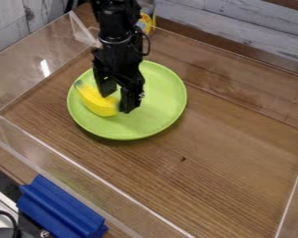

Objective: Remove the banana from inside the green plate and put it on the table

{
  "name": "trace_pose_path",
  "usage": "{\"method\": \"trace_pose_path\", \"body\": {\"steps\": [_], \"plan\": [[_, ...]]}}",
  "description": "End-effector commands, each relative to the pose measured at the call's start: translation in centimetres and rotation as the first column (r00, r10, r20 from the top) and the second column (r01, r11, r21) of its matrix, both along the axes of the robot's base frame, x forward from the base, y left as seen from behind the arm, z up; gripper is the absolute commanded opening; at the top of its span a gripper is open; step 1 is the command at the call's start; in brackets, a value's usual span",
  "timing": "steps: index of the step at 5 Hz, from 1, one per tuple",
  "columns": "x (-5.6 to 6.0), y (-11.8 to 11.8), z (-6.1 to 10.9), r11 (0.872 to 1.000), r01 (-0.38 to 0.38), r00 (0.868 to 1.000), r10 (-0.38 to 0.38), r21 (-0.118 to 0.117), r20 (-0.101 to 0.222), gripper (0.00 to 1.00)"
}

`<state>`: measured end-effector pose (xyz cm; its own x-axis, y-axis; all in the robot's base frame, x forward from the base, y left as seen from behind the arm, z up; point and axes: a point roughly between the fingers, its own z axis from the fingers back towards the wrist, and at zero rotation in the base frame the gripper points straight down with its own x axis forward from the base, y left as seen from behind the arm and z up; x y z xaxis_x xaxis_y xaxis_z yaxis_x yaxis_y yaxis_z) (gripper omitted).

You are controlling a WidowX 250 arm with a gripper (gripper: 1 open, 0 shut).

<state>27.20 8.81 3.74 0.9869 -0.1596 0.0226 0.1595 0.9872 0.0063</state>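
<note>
Hand [116, 100] (open) seemingly straddles banana [94, 101].

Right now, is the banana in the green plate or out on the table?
In the plate. The banana lies inside the green plate, with the open gripper over it.

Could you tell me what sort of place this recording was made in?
Probably a lab test bench: a wood-grain table fenced by clear acrylic walls, with a robot gripper over a toy banana in a green plate.
</note>
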Motion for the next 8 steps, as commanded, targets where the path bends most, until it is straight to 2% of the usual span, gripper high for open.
{"method": "trace_pose_path", "body": {"steps": [1,2,3,4,6,8], "plan": [[-0.5,0.4,-0.7,1.000,-0.015,1.000,0.015,-0.005,-0.013,0.00],[-0.7,0.2,-1.0,1.000,-0.019,1.000,0.019,-0.013,-0.019,0.00],[-1.0,-0.1,-1.2,0.999,-0.023,0.999,0.023,-0.023,-0.028,1.00],[-1.0,0.1,-0.1,0.999,-0.030,1.000,0.029,-0.036,-0.011,1.00],[-0.4,0.2,0.2,0.998,-0.038,0.999,0.038,-0.052,-0.004,1.00],[0.0,0.7,0.5,0.997,-0.041,0.999,0.042,-0.059,0.008,1.00]]}}
